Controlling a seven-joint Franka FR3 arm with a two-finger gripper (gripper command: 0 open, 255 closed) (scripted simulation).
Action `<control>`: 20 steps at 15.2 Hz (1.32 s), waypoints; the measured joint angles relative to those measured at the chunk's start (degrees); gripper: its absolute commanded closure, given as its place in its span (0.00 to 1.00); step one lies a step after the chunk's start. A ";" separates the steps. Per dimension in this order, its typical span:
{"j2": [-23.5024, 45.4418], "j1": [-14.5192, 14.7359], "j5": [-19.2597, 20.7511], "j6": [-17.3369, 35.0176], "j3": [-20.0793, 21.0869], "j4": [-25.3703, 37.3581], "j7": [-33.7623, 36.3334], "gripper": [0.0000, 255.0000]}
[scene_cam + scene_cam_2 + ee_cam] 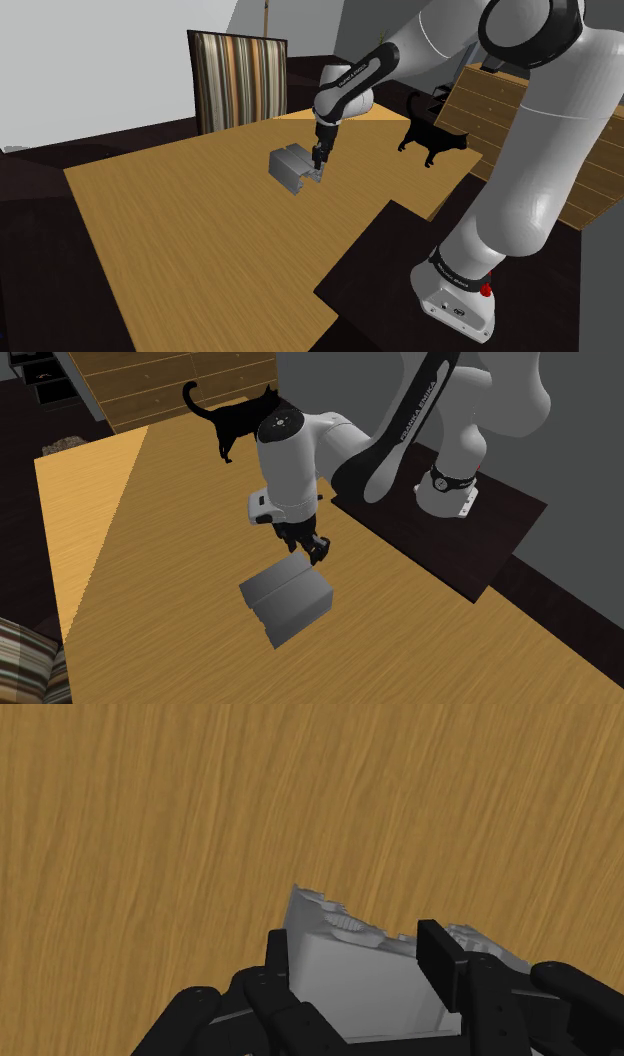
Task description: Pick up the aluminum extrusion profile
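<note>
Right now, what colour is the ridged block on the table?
The block is plain grey; the second exterior view shows it best.

**Arm** (520, 190): one. Glossy white rounded shells are covering its links, with dark grey bands showing at the joints.
**Black link** (400, 432): is carrying white lettering, FRANKA EMIKA, along its length.
**Wrist segment** (290, 462): a fat white cylinder. It is wearing a dark grey round cap (280, 421) dotted with small marks.
**Base** (450, 300): a white foot under a black ring. The ring is bearing small pale lettering, and a red dot (487, 290) is showing at the edge.
**Hand** (305, 552): all black and blocky. It is joining the wrist through a small white block.
</note>
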State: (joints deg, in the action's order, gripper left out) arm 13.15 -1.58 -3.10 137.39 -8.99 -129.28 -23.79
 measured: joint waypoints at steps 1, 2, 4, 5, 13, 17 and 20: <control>-0.01 0.00 -0.02 0.03 0.00 0.01 -0.02 1.00; 0.00 -0.01 -0.03 0.03 0.01 0.01 -0.03 1.00; 0.01 -0.01 -0.04 0.04 0.01 0.01 -0.02 1.00; 0.01 -0.01 -0.04 0.04 0.00 0.01 -0.02 1.00; -1.89 0.15 0.48 -2.00 -0.14 0.14 0.38 1.00; -4.22 0.26 1.09 -4.87 -0.31 0.71 0.80 1.00; -5.71 0.27 1.46 -7.12 -0.42 1.49 0.97 1.00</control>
State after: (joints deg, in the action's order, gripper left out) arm 7.43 -1.32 -1.64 130.27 -9.41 -127.79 -22.81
